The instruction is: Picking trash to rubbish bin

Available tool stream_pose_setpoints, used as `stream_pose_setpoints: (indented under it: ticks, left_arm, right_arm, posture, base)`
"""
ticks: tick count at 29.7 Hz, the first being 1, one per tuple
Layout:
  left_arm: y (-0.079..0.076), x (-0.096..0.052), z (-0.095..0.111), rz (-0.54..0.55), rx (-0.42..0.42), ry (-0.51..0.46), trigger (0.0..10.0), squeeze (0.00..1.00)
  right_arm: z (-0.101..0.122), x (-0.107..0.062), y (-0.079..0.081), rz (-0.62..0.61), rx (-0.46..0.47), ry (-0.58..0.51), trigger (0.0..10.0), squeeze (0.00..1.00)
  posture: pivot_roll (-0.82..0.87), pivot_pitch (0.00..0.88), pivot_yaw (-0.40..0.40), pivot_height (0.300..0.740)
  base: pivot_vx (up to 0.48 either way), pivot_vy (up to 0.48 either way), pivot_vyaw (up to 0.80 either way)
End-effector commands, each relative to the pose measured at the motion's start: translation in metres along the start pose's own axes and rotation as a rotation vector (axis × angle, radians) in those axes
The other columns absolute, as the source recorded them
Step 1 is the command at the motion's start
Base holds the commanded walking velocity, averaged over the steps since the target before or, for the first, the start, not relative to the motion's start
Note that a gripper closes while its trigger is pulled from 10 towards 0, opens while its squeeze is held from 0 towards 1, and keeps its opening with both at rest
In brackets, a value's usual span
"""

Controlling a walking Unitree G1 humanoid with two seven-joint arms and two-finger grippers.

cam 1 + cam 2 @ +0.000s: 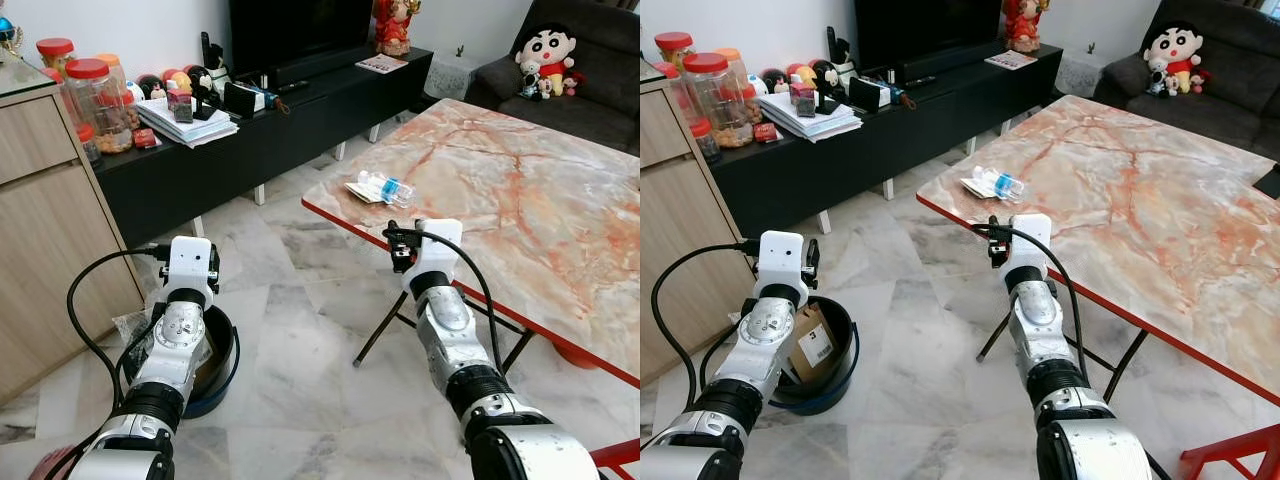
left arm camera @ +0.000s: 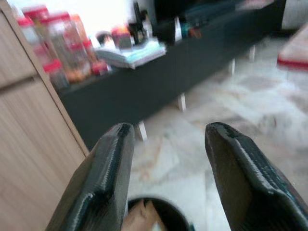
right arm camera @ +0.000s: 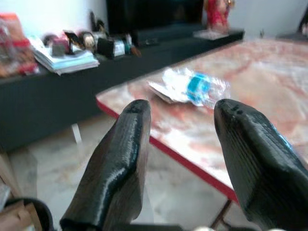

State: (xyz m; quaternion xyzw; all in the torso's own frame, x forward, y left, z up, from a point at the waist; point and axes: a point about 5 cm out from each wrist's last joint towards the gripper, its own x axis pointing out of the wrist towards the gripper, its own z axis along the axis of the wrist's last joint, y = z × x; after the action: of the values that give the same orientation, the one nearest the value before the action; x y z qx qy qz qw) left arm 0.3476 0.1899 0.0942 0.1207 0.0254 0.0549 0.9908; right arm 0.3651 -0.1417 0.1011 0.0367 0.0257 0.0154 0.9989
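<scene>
- At nine o'clock stands a pale wood-grain cabinet [image 1: 45, 200], flat-fronted, with clear plastic jars [image 1: 95, 100] capped in red on the ledge beside it.
- The left gripper [image 2: 166, 159] hovers at seven o'clock above the rubbish bin [image 1: 845, 345], a round dark bowl with a blue rim on the floor, holding a brown cardboard box [image 1: 810, 340]. Its two glossy, ribbed black fingers [image 2: 108, 178] stand well apart and grip nothing.
- A long, low black TV bench [image 1: 290, 125] runs across eleven to twelve o'clock, carrying a stack of papers [image 1: 190, 125] and small clutter.
- The floor [image 1: 300, 350] is polished grey-veined marble tile.
- The right gripper [image 3: 180, 144] hangs at five o'clock just short of the table's red edge, fingers spread wide and empty.
- The trash, a crumpled clear plastic bottle [image 1: 388, 188] with a blue label, lies on a flat paper scrap [image 1: 360, 190] near the table's corner, at eleven o'clock from the right gripper and apart from it.
- The folding table [image 1: 540, 210] has a smooth pink-and-rust marble-pattern top on thin dark metal legs.
- At two o'clock a plush doll [image 1: 545, 60] sits on a dark grey sofa [image 1: 600, 90].
</scene>
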Motion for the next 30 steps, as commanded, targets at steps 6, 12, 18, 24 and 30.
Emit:
stream_pose_setpoints:
  ticks: [6, 12, 18, 24, 30]
  left_arm:
    - [-0.004, -0.002, -0.01, -0.021, -0.021, 0.084, 10.0, 0.0]
    - [-0.004, 0.001, -0.001, -0.007, -0.061, 0.06, 10.0, 0.0]
    - [-0.005, 0.002, 0.001, -0.002, -0.081, 0.064, 10.0, 0.0]
    - [-0.006, 0.003, 0.008, 0.008, -0.056, 0.019, 10.0, 0.0]
    - [-0.003, 0.003, 0.009, 0.025, -0.061, 0.016, 10.0, 0.0]
  right_arm:
    - [-0.002, 0.001, -0.015, -0.073, 0.015, 0.051, 10.0, 0.0]
    - [0.003, 0.003, -0.013, -0.066, 0.006, 0.045, 10.0, 0.0]
    - [0.005, 0.004, -0.011, -0.058, 0.011, 0.042, 10.0, 0.0]
    - [0.007, 0.003, -0.007, -0.035, 0.005, 0.016, 10.0, 0.0]
    - [0.011, 0.004, -0.004, -0.022, 0.023, -0.013, 10.0, 0.0]
  posture:
    - [0.08, 0.085, -0.09, 0.74]
    - [0.08, 0.086, -0.097, 0.74]
    - [0.08, 0.083, -0.099, 0.74]
    - [0.08, 0.084, -0.094, 0.74]
    - [0.09, 0.088, -0.096, 0.74]
  base:
    - [0.0, 0.0, 0.0]
    - [0.0, 0.0, 0.0]
    - [0.0, 0.0, 0.0]
    - [0.0, 0.0, 0.0]
    - [0.0, 0.0, 0.0]
